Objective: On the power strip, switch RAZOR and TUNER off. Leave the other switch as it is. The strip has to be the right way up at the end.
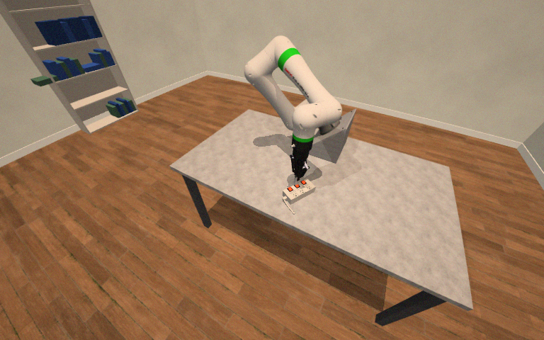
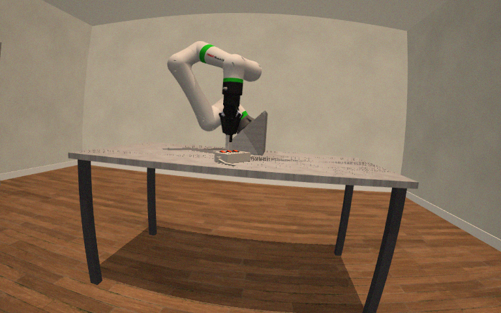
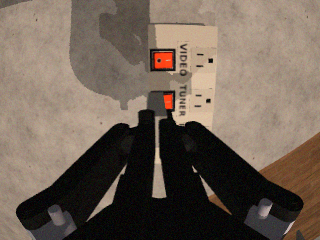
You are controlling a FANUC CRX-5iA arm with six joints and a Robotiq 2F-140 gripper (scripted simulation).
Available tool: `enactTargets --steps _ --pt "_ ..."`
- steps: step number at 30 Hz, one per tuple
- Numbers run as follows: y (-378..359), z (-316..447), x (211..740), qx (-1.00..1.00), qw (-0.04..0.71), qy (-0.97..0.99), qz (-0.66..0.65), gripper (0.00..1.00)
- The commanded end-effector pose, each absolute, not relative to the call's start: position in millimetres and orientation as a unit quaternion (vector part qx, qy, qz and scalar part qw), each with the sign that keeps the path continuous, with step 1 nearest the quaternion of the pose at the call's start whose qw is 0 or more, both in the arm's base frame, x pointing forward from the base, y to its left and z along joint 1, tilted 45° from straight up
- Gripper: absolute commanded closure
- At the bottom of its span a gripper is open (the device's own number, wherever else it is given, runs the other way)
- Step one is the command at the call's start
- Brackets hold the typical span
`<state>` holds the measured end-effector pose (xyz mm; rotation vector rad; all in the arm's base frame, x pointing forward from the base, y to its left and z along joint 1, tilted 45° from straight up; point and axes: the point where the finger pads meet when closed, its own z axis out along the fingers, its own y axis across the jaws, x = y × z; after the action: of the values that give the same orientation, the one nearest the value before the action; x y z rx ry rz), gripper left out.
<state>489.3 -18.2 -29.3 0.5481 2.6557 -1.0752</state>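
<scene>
A white power strip (image 1: pixel 298 191) (image 2: pixel 231 156) (image 3: pixel 200 76) lies face up near the front edge of the grey table (image 1: pixel 381 208) (image 2: pixel 314 171). The top view shows three red lit rocker switches on it. In the wrist view the VIDEO switch (image 3: pixel 162 60) glows red, and the TUNER switch (image 3: pixel 167 102) glows red just past my fingertips. The third switch is hidden under my fingers there. My gripper (image 1: pixel 297 176) (image 2: pixel 230 140) (image 3: pixel 155 104) is shut and empty. It points straight down a little above the strip.
A short white cord stub (image 1: pixel 287 205) sticks out of the strip's left end. A grey wedge-shaped arm base (image 1: pixel 334 138) (image 2: pixel 254 134) stands behind the strip. A bookshelf (image 1: pixel 71 59) stands in the far left corner of the room.
</scene>
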Motion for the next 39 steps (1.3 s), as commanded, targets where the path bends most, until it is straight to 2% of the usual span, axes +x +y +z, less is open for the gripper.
enactTargets --steps 1,39 --pt "-18.8 -30.1 489.5 0.187 0.112 0.905 -0.366 1.0" --pt "-23.6 -34.9 489.9 0.187 0.112 0.905 -0.366 1.0"
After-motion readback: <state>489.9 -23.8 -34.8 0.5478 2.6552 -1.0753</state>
